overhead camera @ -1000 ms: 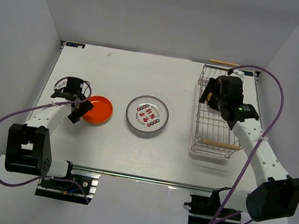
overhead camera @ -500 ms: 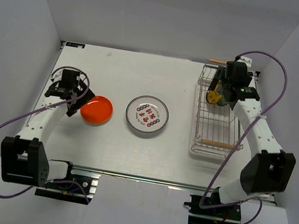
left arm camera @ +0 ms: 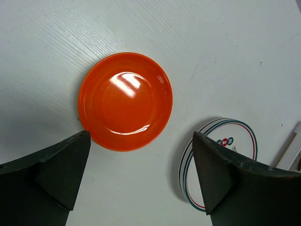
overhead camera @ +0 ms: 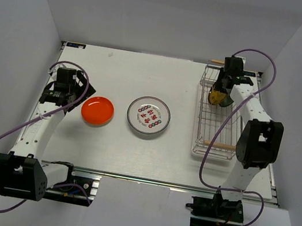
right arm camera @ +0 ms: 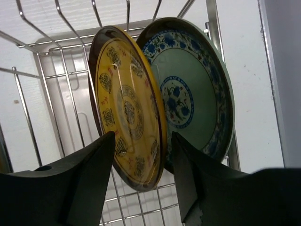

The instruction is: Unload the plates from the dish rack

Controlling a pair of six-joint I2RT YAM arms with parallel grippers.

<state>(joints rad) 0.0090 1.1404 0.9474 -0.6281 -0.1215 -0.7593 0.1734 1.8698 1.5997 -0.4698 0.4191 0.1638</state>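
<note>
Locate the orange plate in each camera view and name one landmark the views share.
Top external: orange plate left of centre on the table.
Left wrist: orange plate upper centre.
Right wrist: not in view.
Shared landmark: the ring-rimmed white plate beside it, in both those views.

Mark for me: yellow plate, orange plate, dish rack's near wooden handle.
yellow plate (right arm camera: 127,110), right wrist view, patterned centre.
orange plate (left arm camera: 124,100), left wrist view, glossy centre.
near wooden handle (overhead camera: 224,145), top external view, mid-rod.

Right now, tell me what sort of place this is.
Probably a robot test cell, not a kitchen: plain white walls around a white table, with a dish rack and orange plate staged.
</note>
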